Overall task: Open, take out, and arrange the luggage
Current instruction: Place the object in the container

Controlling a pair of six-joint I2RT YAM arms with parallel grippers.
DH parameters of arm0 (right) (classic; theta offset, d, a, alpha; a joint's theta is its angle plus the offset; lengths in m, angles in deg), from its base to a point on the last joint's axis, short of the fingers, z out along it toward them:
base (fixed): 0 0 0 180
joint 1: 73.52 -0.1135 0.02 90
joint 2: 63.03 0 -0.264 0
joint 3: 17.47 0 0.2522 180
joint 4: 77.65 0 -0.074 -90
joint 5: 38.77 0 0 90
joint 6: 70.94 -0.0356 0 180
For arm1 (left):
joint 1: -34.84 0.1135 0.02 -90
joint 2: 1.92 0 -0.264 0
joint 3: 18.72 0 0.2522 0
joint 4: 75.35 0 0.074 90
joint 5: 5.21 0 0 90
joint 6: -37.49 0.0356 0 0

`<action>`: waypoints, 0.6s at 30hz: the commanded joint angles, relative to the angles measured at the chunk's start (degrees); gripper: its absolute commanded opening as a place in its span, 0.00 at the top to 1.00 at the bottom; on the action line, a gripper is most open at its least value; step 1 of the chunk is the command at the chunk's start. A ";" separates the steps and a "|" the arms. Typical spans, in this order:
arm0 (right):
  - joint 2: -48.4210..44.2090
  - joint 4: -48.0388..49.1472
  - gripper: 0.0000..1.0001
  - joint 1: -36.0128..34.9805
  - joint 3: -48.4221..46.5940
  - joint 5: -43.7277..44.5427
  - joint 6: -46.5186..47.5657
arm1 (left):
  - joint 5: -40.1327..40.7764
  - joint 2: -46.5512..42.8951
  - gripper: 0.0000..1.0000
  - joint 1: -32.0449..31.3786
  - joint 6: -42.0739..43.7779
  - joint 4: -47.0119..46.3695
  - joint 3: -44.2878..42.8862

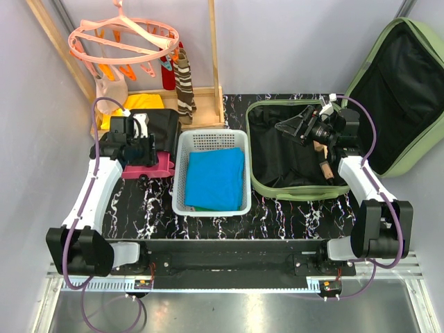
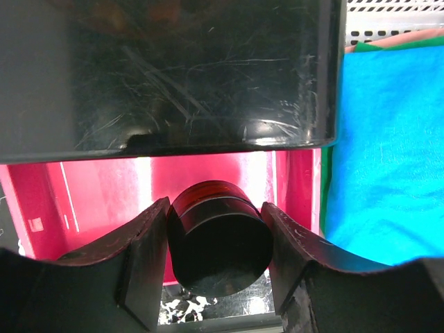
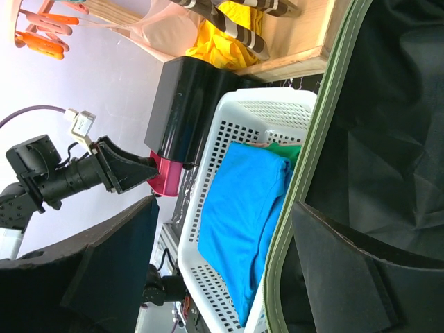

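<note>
Since the luggage (image 1: 274,149) already lies open at the table's 3 o'clock, black lining up, the arranging step looks to be in hand. From above, its lid (image 1: 399,90) leans out toward 2 o'clock, and its long axis seems to run 12 to 6. The right gripper (image 1: 288,130) hovers over the shell. The left gripper (image 1: 142,158) meets the black case (image 1: 163,125) at 9 o'clock, beside the white basket (image 1: 211,135).

In the left wrist view, the jaws press both sides of a dark round item above the case's open magenta drawer (image 2: 104,194). The next move probably calls for letting it go into the drawer.

In the right wrist view, the jaws stand wide and empty beside the green rim (image 3: 305,173).
</note>
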 commanded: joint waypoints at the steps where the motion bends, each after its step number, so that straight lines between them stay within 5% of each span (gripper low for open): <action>1: -1.52 0.38 0.13 -0.20 -0.79 -1.20 1.40 | -1.80 0.74 0.92 0.37 0.80 -1.92 -0.30; 7: -1.34 0.03 0.13 -0.20 -0.87 -1.20 1.76 | -0.92 1.62 0.78 0.64 0.98 -2.35 -0.56; 15: -1.08 0.03 0.13 -0.20 -0.70 -1.20 1.76 | 0.56 2.76 0.40 0.72 0.80 -2.36 -0.56; 18: -1.17 0.03 0.13 -0.20 -0.35 -1.11 1.84 | 1.10 2.76 0.33 0.72 0.80 -2.44 -0.91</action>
